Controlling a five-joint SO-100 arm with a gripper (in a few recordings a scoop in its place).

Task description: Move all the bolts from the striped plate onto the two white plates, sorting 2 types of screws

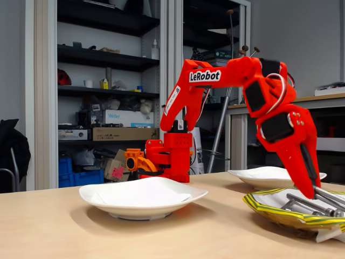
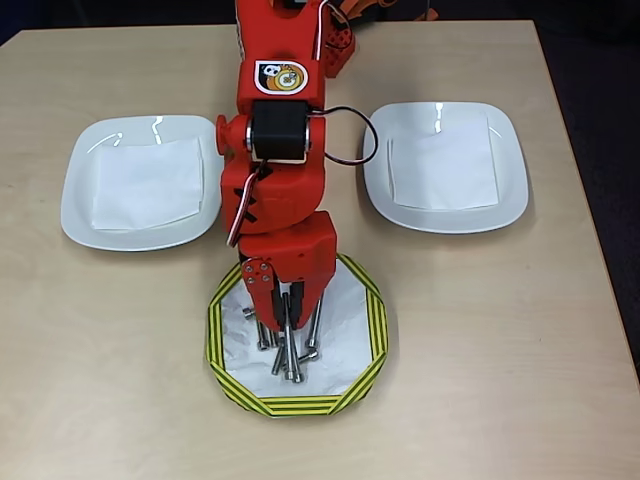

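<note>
Red gripper (image 2: 290,318) over bolts (image 2: 285,345), white plates (image 2: 140,180) flanking.

1. The bolts (image 2: 288,340) are grey shiny metal.
2. The striped plate (image 2: 372,330) looks like crinkled paper.
3. Both white plates (image 2: 80,190) (image 2: 510,170) are smooth and glossy, each lined with matt paper.
4. The tabletop (image 2: 500,380) is matt, pale wood-look.
5. The claw (image 2: 287,312) is red plastic.

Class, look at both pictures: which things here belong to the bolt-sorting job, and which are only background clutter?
Part of the job:
the bolts
the striped plate
the two white plates, each lined with a paper sheet
the gripper

Just lying about:
shelves with boxes
blue crate
</note>
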